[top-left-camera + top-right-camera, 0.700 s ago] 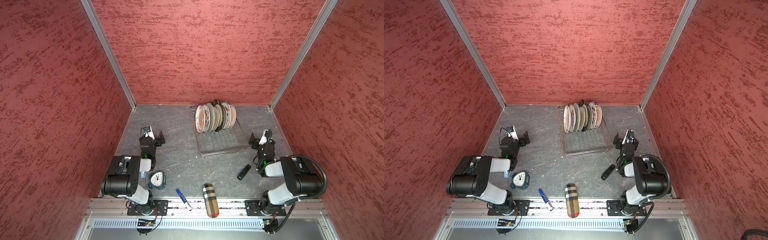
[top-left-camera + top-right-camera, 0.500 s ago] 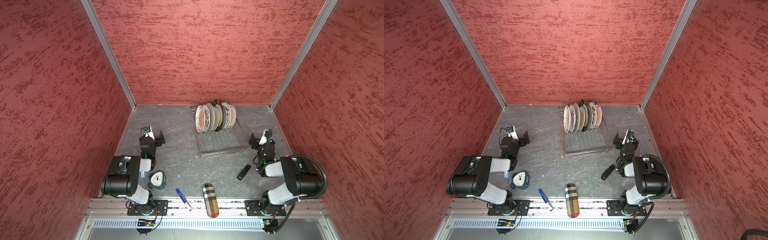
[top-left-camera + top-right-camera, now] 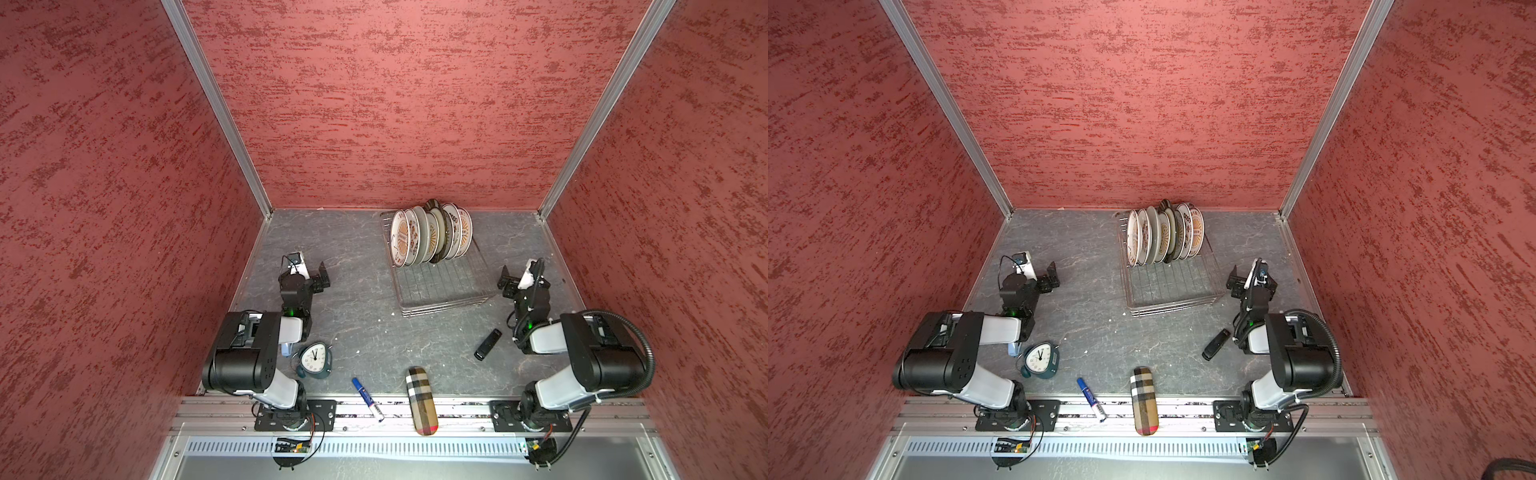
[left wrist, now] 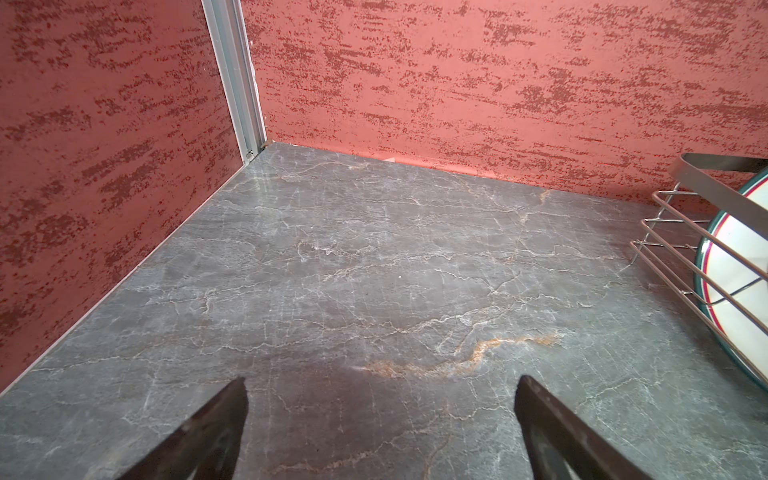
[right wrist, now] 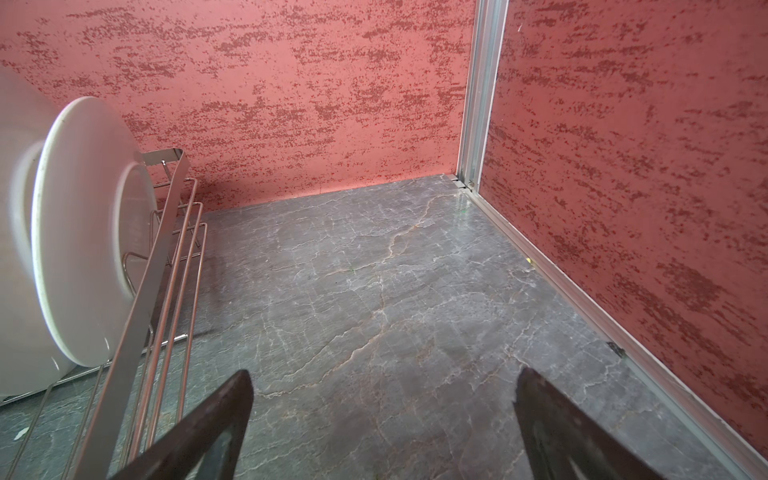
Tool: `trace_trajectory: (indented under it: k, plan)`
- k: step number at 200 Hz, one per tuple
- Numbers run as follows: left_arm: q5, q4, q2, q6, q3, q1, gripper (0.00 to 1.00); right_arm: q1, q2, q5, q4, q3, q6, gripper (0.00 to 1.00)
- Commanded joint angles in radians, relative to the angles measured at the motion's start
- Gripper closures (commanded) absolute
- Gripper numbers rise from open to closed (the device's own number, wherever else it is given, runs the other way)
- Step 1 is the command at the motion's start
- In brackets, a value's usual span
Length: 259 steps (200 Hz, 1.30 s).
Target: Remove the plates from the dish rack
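Red-stippled walls close in a grey marbled bench (image 3: 361,257) on three sides. Low over it, the right pincer (image 5: 384,376) has its jaws spread as wide as they go with nothing between them, just beside the near right corner of the dish rack (image 3: 444,286). The left pincer (image 4: 380,382) is equally wide and empty, but it sits well apart from the rack's left side, so the right arm is the nearer.

From either pincer the plates (image 3: 430,237) lie farther out and inward: ahead-left for the right one, ahead-right for the left one. They stand on edge at the far end of the rack, packed in one row whose long axis runs across the bench from left to right. Their rims are up, and the near half of the rack is bare wire. I judge that a grasp must come from above, with the jaws straddling one rim along that axis.

The decorated faces turn toward the left arm, white with orange sunbursts and red-black characters. The right wrist view shows only plain white backs. A dark-rimmed plate in the middle of the row stands tallest.
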Motion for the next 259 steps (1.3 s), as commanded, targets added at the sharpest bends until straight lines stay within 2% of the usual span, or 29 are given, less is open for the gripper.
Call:
trace_trajectory:
  k: [1, 132, 172, 207, 224, 237, 250, 259]
  plan:
    - [0.01, 0.02, -0.001, 0.016, -0.003, 0.003, 0.01, -0.006, -0.004, -0.023, 0.006, 0.021, -0.008, 0.01]
    - [0.009, 0.044, -0.008, 0.021, -0.02, -0.001, 0.01, -0.006, -0.011, -0.046, 0.004, 0.021, -0.02, 0.01]
    - [-0.04, 0.045, -0.136, 0.055, -0.082, -0.045, 0.01, -0.006, -0.105, -0.066, -0.081, 0.023, -0.027, 0.01]
    - [-0.12, -0.147, -0.277, 0.097, -0.045, -0.127, 0.0, -0.006, -0.275, -0.064, -0.236, 0.026, -0.019, 0.01]
    - [-0.117, -0.247, -0.364, 0.061, -0.023, -0.16, 0.01, -0.006, -0.354, -0.117, -0.333, 0.047, -0.003, 0.01]
    - [-0.057, -0.287, -0.428, 0.031, -0.017, -0.178, 0.01, -0.006, -0.416, -0.18, -0.389, 0.059, 0.022, 0.01]
    - [-0.037, -0.359, -0.498, -0.132, 0.0, -0.185, 0.0, -0.006, -0.485, -0.22, -0.419, 0.054, 0.076, 0.01]
    - [0.009, -0.405, -0.548, -0.183, 0.009, -0.189, 0.01, -0.006, -0.535, -0.226, -0.42, 0.041, 0.137, 0.01]
